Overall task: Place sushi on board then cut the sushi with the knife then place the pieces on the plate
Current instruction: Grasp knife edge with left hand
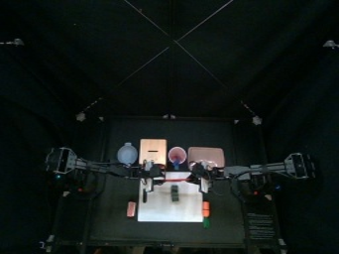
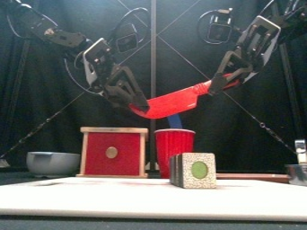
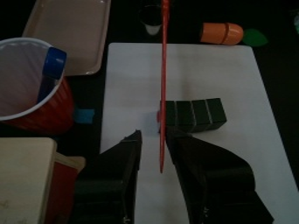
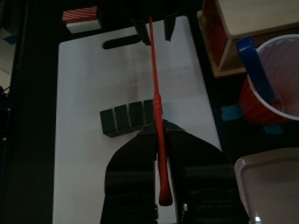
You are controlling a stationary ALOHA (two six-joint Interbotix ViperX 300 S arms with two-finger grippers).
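Note:
A red knife [image 2: 180,97] hangs in the air above the white board [image 2: 120,193], held at one end. My left gripper [image 2: 139,108] is part open around its lower end and my right gripper [image 2: 223,83] is shut on its higher end. In the left wrist view the knife [image 3: 163,79] runs edge-on between the jaws of my left gripper [image 3: 159,147]. The dark green sushi roll [image 2: 193,170] lies whole on the board, under the knife and apart from it. The right wrist view shows the sushi roll [image 4: 128,118] beside the blade [image 4: 156,96], below my right gripper [image 4: 162,144].
Behind the board stand a red cup [image 2: 174,148] holding a blue knife [image 2: 175,119], a wooden box with a red front [image 2: 114,153], a blue-grey bowl [image 2: 53,163] and the pink tray [image 1: 205,155]. An orange toy [image 3: 219,32] lies off the board's edge.

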